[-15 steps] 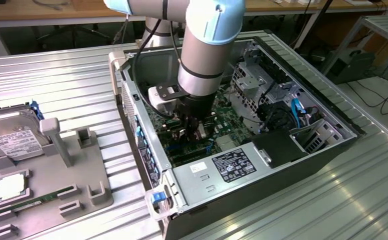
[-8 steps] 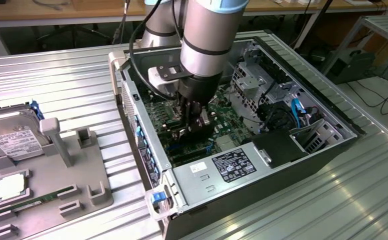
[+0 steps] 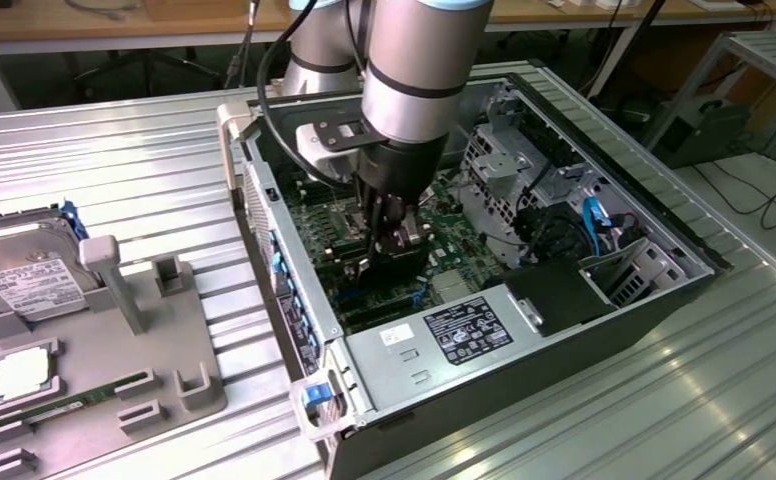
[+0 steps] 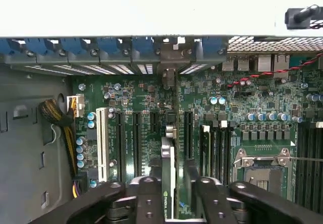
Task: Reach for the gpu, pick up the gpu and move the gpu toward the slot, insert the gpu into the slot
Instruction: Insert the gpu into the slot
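My gripper is down inside the open computer case, over the green motherboard. It is still closing around the gpu, a thin dark card standing upright on its edge. In the wrist view the gpu appears edge-on between my two black fingers, running toward the case's rear wall, and my gripper does not pinch it yet. The card stands in line with the long black expansion slots on the board. The slot right beneath it is hidden by the card, so I cannot tell whether it is seated.
A white slot and a bundle of yellow-black wires lie to one side, the processor socket to the other. Blue bracket latches line the rear wall. Outside the case, a grey fixture holds a hard drive and a green memory stick.
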You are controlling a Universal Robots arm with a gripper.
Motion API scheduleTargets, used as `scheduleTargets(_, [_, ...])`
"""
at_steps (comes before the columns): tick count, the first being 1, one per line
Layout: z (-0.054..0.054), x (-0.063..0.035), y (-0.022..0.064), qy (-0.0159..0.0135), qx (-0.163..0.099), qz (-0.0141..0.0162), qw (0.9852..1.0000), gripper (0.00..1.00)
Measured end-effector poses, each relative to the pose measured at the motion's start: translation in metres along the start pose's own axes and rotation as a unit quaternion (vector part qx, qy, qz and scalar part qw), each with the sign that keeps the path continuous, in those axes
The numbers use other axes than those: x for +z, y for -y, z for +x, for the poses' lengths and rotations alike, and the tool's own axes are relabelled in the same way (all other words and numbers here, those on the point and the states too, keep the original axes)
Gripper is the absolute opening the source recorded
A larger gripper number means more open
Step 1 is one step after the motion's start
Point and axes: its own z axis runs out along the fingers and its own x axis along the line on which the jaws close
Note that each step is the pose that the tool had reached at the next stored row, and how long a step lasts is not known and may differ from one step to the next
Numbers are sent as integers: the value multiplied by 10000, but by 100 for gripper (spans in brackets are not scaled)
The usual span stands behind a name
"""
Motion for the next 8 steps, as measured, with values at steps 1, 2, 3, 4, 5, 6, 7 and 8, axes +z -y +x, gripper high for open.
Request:
scheduleTargets(1, [0, 0, 0, 0, 0, 0, 10000, 20])
scheduleTargets(2, [0, -1, 0, -1, 0, -1, 10000, 20])
scheduleTargets(3, [0, -1, 0, -1, 0, 0, 10000, 11])
scheduleTargets(4, [0, -1, 0, 0, 0, 0, 10000, 11])
scheduleTargets(5, [0, -1, 0, -1, 0, 0, 10000, 11])
scheduleTargets(6, [0, -1, 0, -1, 0, -1, 10000, 11])
scheduleTargets(7, [0, -1, 0, -1, 0, 0, 10000, 11])
scheduleTargets(8, [0, -1, 0, -1, 0, 0, 10000, 11])
